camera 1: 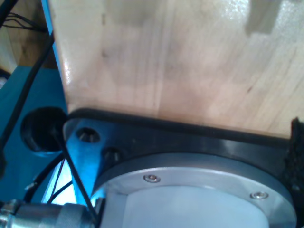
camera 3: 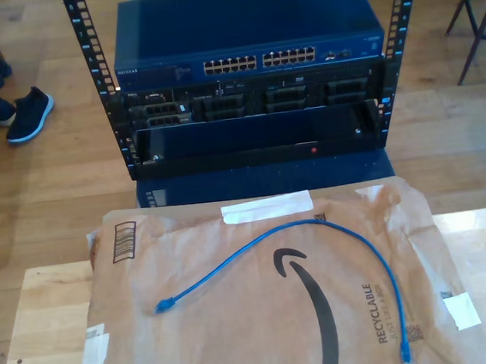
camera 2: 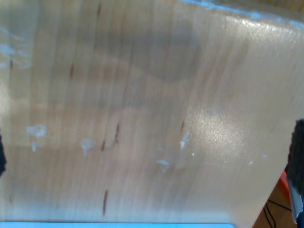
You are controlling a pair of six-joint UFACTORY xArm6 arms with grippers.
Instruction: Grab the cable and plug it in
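Observation:
The cable [camera 3: 316, 222] is thin and bright blue and lies in a loose arc on brown packing paper [camera 3: 239, 320] in the exterior view. One plug [camera 3: 163, 307] rests toward the exterior view's left. The other plug [camera 3: 406, 356] is near the paper's front edge, at the exterior view's right. My first gripper [camera 1: 152, 156] hangs over bare wood beside a round metal arm base [camera 1: 199, 190], with one dark fingertip [camera 1: 295, 152] showing. My second gripper [camera 2: 151, 156] is over bare wood, with a dark fingertip [camera 2: 299, 142] at each picture edge. Nothing is between either pair of fingers.
Behind the table stands a rack [camera 3: 87, 85] holding a blue network switch [camera 3: 161, 44] with a row of ports [camera 3: 257, 61] and other units beneath. The paper covers the wooden table [camera 3: 49, 312]. Shoes [camera 3: 28, 112] lie on the floor at the exterior view's left.

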